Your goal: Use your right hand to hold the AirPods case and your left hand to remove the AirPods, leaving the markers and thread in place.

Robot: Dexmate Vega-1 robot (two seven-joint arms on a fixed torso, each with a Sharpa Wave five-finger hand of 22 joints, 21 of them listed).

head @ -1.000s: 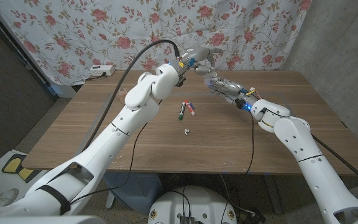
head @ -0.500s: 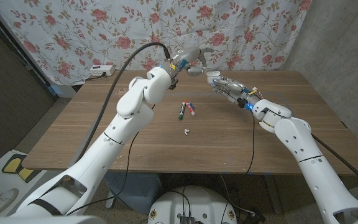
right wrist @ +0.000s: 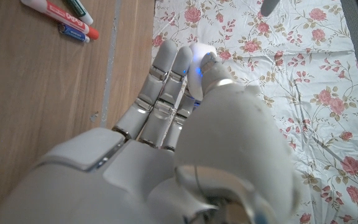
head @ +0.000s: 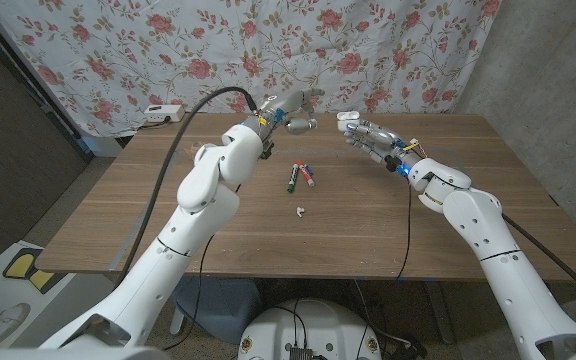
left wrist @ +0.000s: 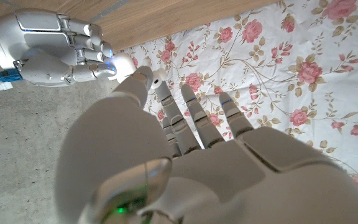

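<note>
step: earbud removal | right hand (head: 368,136) grips case (right wrist: 199,52) | left hand (head: 293,111) pinches earbud (left wrist: 159,79) | next: earbud to be set on worktop (head: 468,200)

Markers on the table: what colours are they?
Green, red and blue markers, lying together mid-table; the head view shows them best.

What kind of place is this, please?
Probably a makeshift robot test room, not a home: a flowered sheet hangs as a backdrop behind the wooden table, beside a bare concrete wall.
</note>
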